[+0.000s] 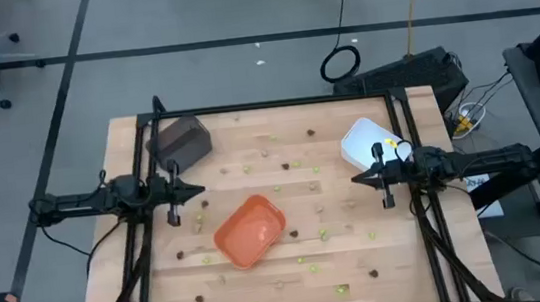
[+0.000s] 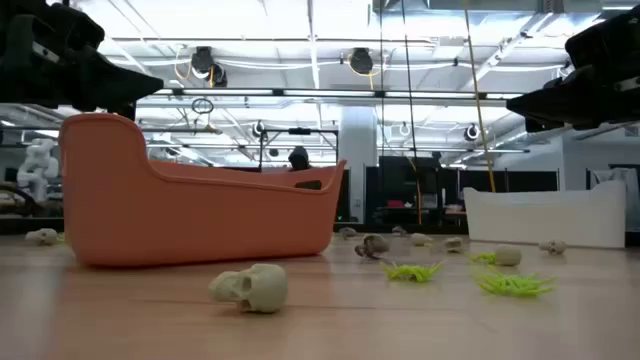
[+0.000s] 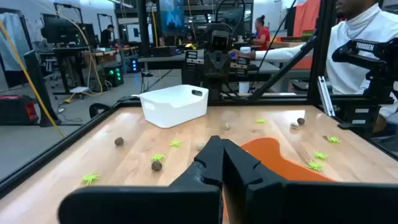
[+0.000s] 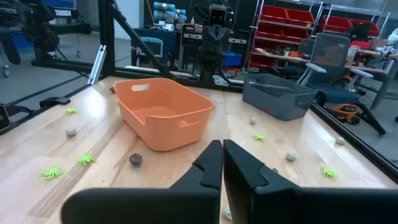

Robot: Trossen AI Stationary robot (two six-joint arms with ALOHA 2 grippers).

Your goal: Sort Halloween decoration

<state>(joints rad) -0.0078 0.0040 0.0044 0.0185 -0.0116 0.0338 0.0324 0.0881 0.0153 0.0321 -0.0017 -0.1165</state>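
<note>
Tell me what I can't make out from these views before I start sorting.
- Inside of the orange tray, low view: its own near wall hides it.
- Inside of the white tray, left wrist view: its wall hides the bottom.
- Small pieces on the table, high view: too small to tell their shapes.

Two matching robot arms, matte black throughout, built from slim tubular links and blocky joints. Each ends in a left gripper or right gripper with two flat, angular black fingers tapering to a point. Thin black cables trail from each arm's base end.
</note>
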